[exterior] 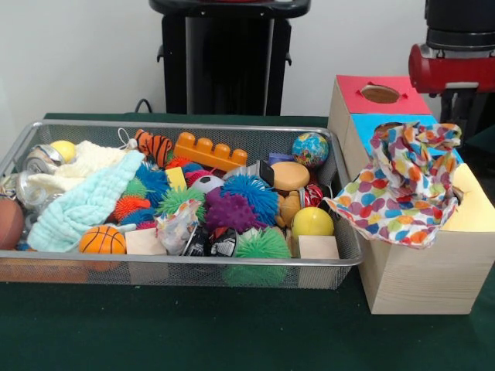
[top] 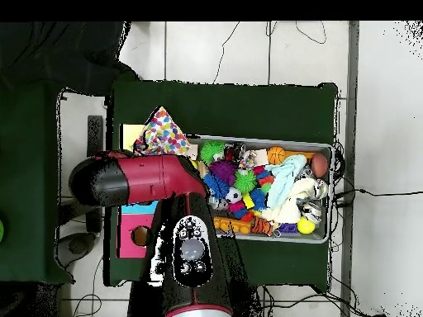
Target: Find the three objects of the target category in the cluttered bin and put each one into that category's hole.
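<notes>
One white cloth with coloured dots (exterior: 402, 185) lies crumpled over the top of the yellow-topped wooden box (exterior: 473, 207) and partly over the blue-topped box; it hides the yellow box's hole. It also shows in the overhead view (top: 165, 132), beside the yellow top (top: 130, 134). The wire mesh bin (exterior: 193, 124) is full of toys; its rim also shows from above (top: 264, 141). No other dotted cloth shows clearly in it. A red and black arm link (exterior: 452, 58) and the gripper's dark fingers show at the top right. From above the arm (top: 136, 180) covers the boxes. The gripper is partly hidden.
In the bin lie a mint-green towel (exterior: 85, 205), a cream knitted cloth (exterior: 87, 161), a small basketball (exterior: 102, 239), an orange brick (exterior: 209, 151), a globe ball (exterior: 310, 149) and spiky balls. The red-topped box (exterior: 379, 94) and blue-topped box (exterior: 362, 127) stand behind the yellow one.
</notes>
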`<action>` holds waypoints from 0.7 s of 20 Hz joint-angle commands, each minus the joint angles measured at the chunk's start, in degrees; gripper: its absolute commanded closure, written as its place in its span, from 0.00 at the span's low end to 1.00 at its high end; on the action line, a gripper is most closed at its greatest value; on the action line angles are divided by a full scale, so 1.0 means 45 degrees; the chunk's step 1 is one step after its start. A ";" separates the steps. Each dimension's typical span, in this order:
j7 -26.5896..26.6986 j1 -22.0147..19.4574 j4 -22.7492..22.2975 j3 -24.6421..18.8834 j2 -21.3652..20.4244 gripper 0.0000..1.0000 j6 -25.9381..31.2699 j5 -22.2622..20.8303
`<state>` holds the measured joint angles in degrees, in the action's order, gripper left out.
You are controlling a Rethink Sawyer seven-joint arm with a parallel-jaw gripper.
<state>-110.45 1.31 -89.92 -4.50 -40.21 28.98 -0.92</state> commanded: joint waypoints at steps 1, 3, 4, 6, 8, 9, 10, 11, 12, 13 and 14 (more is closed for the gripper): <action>-0.1202 -0.0259 0.0134 -0.0590 0.0762 1.00 0.1125 0.0323; -0.0930 -0.0430 0.0034 -0.0576 0.0763 1.00 0.1085 0.0202; -0.0787 -0.0572 -0.0078 -0.0670 0.0782 1.00 0.0998 0.0185; -0.0553 -0.0774 -0.0226 -0.0787 0.0766 1.00 0.0917 0.0133; -0.0358 -0.0961 -0.0274 -0.0950 0.0832 1.00 0.0890 0.0128; -0.0293 -0.1042 -0.0313 -0.1053 0.0916 1.00 0.0747 0.0120; -0.0270 -0.1102 -0.0341 -0.1144 0.1007 1.00 0.0622 0.0123; -0.0246 -0.1160 -0.0323 -0.1230 0.1115 1.00 0.0526 0.0121; -0.0253 -0.1221 -0.0376 -0.1343 0.1201 1.00 0.0444 0.0153; -0.0297 -0.1244 -0.0382 -0.1400 0.1287 1.00 0.0304 0.0135; -0.0360 -0.1249 -0.0406 -0.1441 0.1343 1.00 0.0204 0.0134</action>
<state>-110.45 -1.80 -89.62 -5.27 -38.20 28.97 -0.56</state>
